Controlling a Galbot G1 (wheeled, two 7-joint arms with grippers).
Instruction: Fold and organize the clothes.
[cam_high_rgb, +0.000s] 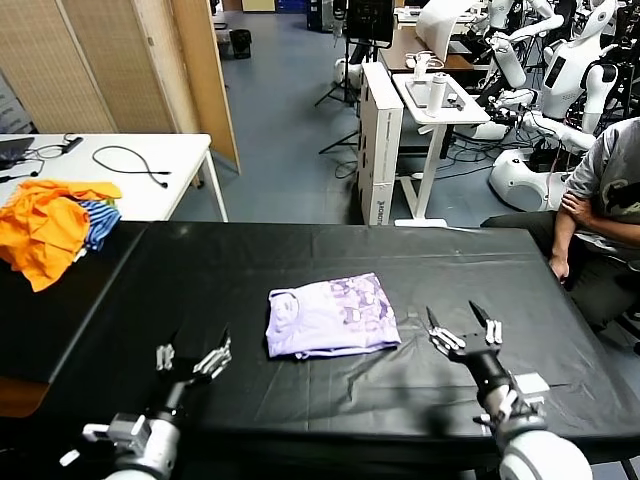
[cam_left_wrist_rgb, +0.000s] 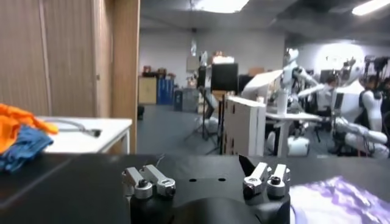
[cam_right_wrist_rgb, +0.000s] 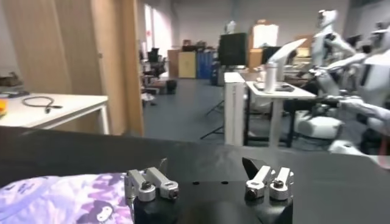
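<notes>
The pale lavender T-shirt (cam_high_rgb: 332, 316) lies folded into a rough rectangle on the black table (cam_high_rgb: 300, 260), its darker purple print facing up on the right half. It also shows in the right wrist view (cam_right_wrist_rgb: 58, 198) and at the edge of the left wrist view (cam_left_wrist_rgb: 341, 201). My left gripper (cam_high_rgb: 193, 347) is open and empty, raised over the table to the shirt's left. My right gripper (cam_high_rgb: 460, 322) is open and empty, just right of the shirt.
An orange and blue-striped heap of garments (cam_high_rgb: 55, 225) lies at the table's far left corner. A white table with cables (cam_high_rgb: 120, 170) stands behind it. A seated person (cam_high_rgb: 600, 210) is at the table's right end. A white stand (cam_high_rgb: 430, 110) and other robots are beyond.
</notes>
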